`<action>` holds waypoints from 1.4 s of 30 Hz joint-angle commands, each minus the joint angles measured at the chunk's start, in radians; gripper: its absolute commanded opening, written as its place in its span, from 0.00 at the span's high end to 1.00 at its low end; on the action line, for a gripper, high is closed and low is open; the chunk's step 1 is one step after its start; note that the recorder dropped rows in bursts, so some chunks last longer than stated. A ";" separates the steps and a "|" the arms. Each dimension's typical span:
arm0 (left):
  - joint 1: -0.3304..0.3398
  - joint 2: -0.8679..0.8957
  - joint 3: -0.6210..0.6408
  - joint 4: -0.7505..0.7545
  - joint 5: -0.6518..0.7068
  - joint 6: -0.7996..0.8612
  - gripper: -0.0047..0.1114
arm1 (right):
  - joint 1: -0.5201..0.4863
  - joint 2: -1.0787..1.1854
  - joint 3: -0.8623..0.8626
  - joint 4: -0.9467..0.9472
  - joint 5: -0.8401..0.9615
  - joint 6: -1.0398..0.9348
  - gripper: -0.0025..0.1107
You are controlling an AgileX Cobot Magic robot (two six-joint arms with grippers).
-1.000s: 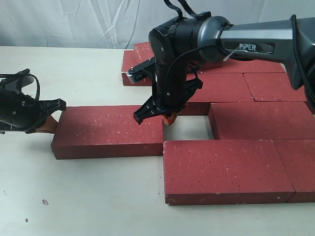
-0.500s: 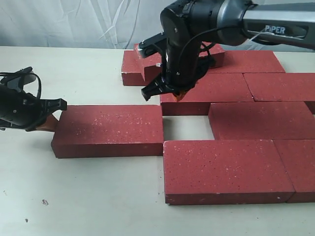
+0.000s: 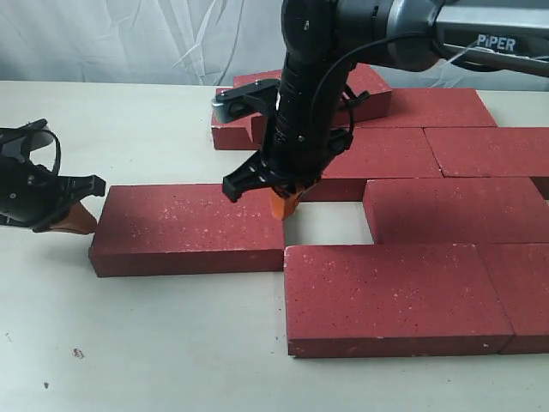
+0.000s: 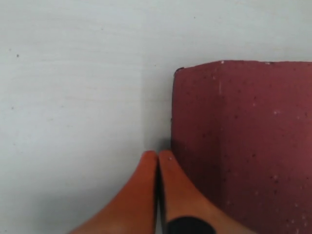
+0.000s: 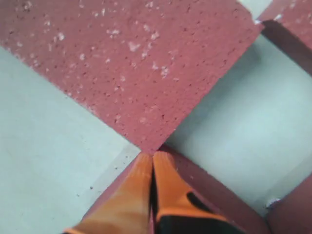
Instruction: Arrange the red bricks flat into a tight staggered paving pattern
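Note:
Several red bricks lie flat on the table. One loose brick (image 3: pixel 189 227) (image 4: pixel 243 146) (image 5: pixel 136 63) lies left of the paved group, and a bare gap (image 3: pixel 326 221) separates it from the brick (image 3: pixel 455 210) to its right. A front brick (image 3: pixel 395 296) touches its near right corner. My left gripper (image 3: pixel 75 219) (image 4: pixel 157 155) is shut and empty, with its orange tips at the loose brick's left end. Shut as well, my right gripper (image 3: pixel 283 204) (image 5: pixel 152 157) points down at that brick's near right corner, holding nothing.
Behind the gap lie more bricks (image 3: pixel 377 154) (image 3: pixel 485 150), with others at the back (image 3: pixel 429 107) (image 3: pixel 232 120). One brick (image 3: pixel 369 86) rests on top of the back row. Another (image 3: pixel 523 292) lies at the front right. A white curtain (image 3: pixel 129 39) backs the table.
The right gripper rose back over the rear bricks, then came down again over the loose brick's near right corner. My left gripper shifted slightly left. The loose brick has not visibly moved.

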 commanded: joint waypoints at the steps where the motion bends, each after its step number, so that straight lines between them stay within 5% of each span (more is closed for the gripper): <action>1: -0.030 -0.001 -0.003 0.001 -0.009 -0.003 0.96 | 0.053 0.004 0.023 0.008 0.037 -0.055 0.98; 28: -0.040 0.019 -0.003 -0.007 -0.012 0.003 0.96 | 0.093 0.113 0.039 -0.065 -0.048 -0.001 0.98; 34: -0.040 0.059 -0.003 -0.108 0.029 0.082 0.96 | 0.093 0.063 0.037 -0.026 -0.027 -0.001 0.98; 42: -0.040 0.076 -0.003 -0.226 0.055 0.201 0.96 | 0.041 -0.047 0.037 -0.249 -0.180 0.213 0.98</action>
